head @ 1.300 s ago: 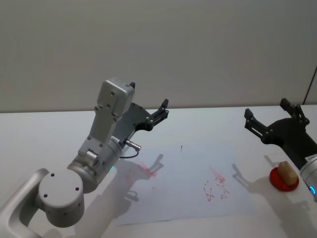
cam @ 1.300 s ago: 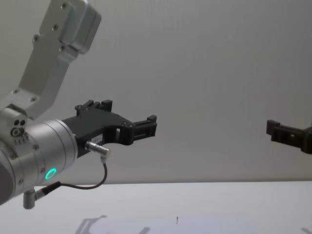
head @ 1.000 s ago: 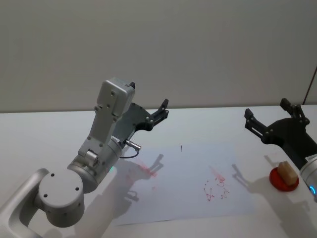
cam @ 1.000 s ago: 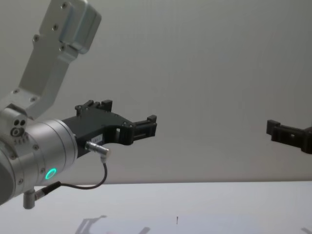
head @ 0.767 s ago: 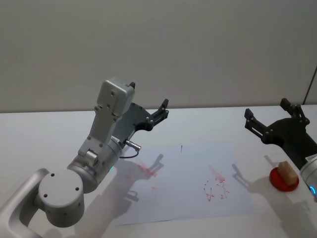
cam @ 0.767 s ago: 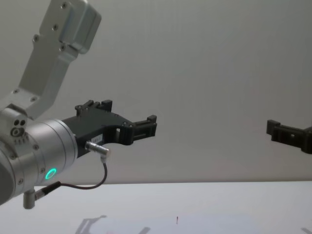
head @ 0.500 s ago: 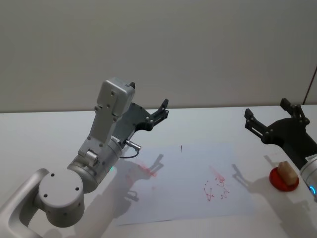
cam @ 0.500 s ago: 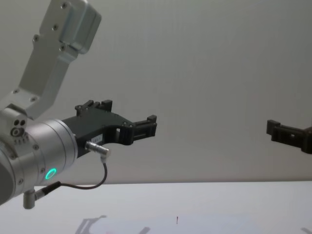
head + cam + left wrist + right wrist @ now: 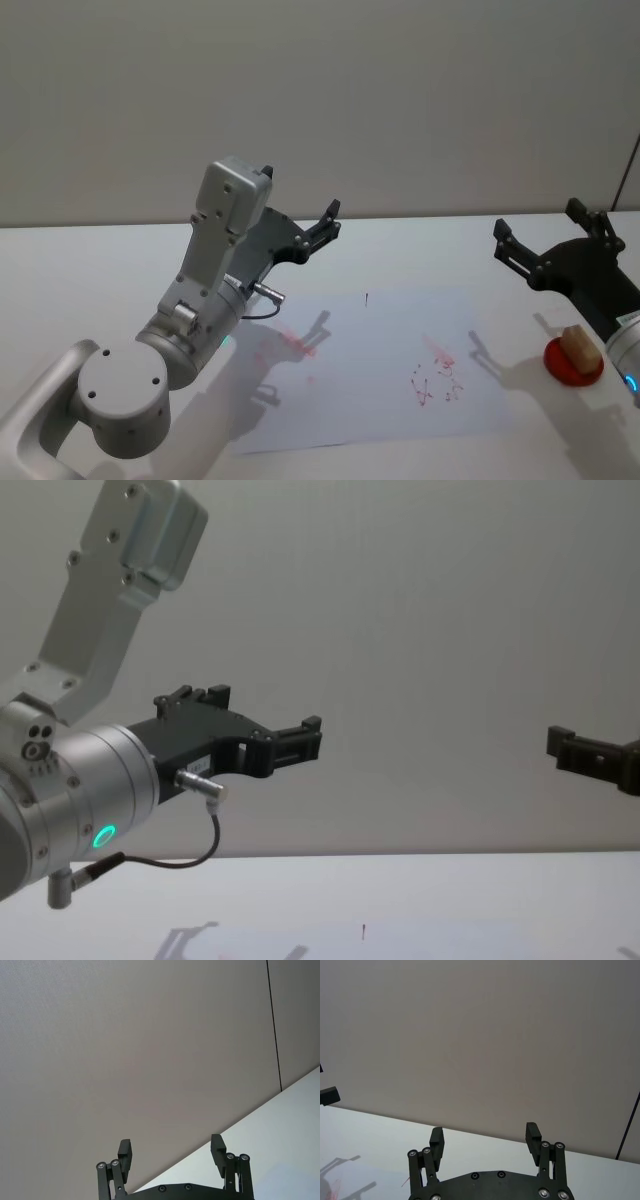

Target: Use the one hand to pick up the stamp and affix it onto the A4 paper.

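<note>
Jaws apart above the bench (image 9: 100, 262), the right claw (image 9: 537, 222) hangs just behind the wooden stamp (image 9: 575, 344), upright on its red pad (image 9: 560, 366) beside the A4 paper (image 9: 370, 385), and should descend squarely to pinch its sides, while the left claw (image 9: 322, 226) idles, likewise apart.

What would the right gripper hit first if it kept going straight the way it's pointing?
Probably nothing close: the right gripper points out over the table toward the back wall, which looks like the first thing in line. The stamp sits behind its tips, out of that path.
</note>
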Controlling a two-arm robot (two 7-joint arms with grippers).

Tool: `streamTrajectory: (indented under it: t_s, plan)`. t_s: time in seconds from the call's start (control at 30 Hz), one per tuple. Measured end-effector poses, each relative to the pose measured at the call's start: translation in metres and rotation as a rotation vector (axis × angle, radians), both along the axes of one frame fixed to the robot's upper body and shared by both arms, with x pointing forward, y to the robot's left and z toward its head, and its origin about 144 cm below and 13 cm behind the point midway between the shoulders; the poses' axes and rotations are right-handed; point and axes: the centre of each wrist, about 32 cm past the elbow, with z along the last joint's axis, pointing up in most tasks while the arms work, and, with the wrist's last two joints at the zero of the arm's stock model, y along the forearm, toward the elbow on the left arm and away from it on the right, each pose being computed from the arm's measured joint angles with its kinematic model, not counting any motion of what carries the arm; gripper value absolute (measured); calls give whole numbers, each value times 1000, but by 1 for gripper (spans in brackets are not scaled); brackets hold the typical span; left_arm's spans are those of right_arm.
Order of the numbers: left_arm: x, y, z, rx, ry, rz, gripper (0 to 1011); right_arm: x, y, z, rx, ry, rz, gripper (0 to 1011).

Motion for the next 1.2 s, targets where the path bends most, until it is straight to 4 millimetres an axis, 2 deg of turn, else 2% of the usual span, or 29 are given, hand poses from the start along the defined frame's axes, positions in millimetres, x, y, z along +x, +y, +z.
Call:
streamTrajectory:
  t_s: [0.27,0.6,0.8,1.2]
  plan:
    - [0,0,0,0,0,0,1001,-1,0,-1,0,4,-2,1001]
    - [0,0,0,0,0,0,1001,-16,-1,-1,-20,34,-40,1001]
    - [0,0,0,0,0,0,1001,-26,-7,-2,-49,78,-80,1001]
    - [0,0,0,0,0,0,1001,-33,-16,-5,-95,186,-116,1001]
